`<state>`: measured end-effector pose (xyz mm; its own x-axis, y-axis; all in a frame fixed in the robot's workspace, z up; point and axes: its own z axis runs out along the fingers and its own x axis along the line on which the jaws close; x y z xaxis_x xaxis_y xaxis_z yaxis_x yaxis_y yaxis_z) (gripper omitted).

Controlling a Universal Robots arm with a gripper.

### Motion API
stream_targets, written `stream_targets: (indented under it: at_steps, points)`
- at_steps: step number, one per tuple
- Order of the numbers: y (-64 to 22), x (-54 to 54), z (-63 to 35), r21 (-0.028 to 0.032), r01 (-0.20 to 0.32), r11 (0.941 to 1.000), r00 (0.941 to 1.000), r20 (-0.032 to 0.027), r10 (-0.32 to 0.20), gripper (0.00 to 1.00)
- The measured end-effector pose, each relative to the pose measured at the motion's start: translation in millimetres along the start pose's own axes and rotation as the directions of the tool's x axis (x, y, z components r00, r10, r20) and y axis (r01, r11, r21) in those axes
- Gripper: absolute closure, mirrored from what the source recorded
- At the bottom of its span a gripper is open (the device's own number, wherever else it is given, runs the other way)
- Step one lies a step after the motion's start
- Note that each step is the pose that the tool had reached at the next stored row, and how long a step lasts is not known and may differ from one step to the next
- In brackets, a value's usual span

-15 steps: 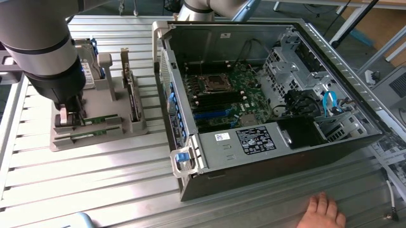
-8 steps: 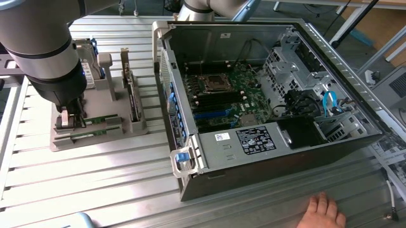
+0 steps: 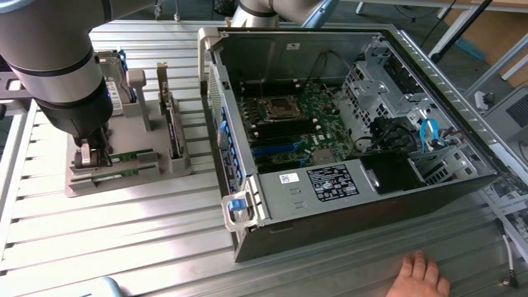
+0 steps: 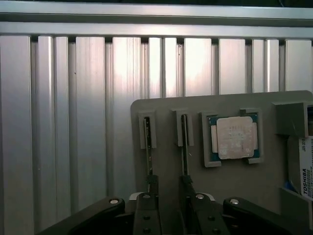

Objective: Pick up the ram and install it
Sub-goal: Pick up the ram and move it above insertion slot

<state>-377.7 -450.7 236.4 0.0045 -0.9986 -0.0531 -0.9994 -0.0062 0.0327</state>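
Pincer (image 4: 169, 187) hangs low over the grey tray (image 4: 161, 110), jaws only partly open, and nothing is in them. Bare tray shows between my two fingertips (image 4: 151, 188).

Right ahead of them are the two sticks, each on edge in its own narrow slot, side by side and parallel: one ram (image 4: 147, 147) and the other ram (image 4: 184, 147). Each fingertip lines up with the end of one stick. Whether either fingertip touches a stick, I cannot tell. Neither stick is lifted; both sit in their slots.

Just beside the slots, the CPU (image 4: 234, 137) lies flat in a square recess of the same tray. Beyond it, at the tray's edge, is a drive (image 4: 304, 171) with a Toshiba label.

From the exterior view, my arm (image 3: 58, 55) stands over the tray at the exterior view's left, on the ribbed metal bench (image 3: 123, 241). A dark card (image 3: 172, 127) stands upright in the tray, between the sticks and the case (image 3: 289, 185).

The case lies open on the bench just to the exterior view's right of the tray, with its green board (image 3: 310, 124) showing inside. A person's hand (image 3: 422, 275) rests on the bench near the case's near side, well apart from the pincer.
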Motion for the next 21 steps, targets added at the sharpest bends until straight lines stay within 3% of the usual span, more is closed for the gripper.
stream_targets:
  at_steps: [4, 10, 21]
  points:
    - [0.0, 0.0, 0.0, -0.0018, 0.033, 0.9994, 0.9994, -0.0010, -0.033, 0.69]
    - [-0.8, 0.0, 0.0, -0.0019, 0.035, 0.9994, 0.9994, -0.0011, -0.035, 0.69]
    - [-17.0, 0.1, -0.5, -0.0020, 0.035, 0.9994, 0.9994, -0.0011, -0.035, 0.69]
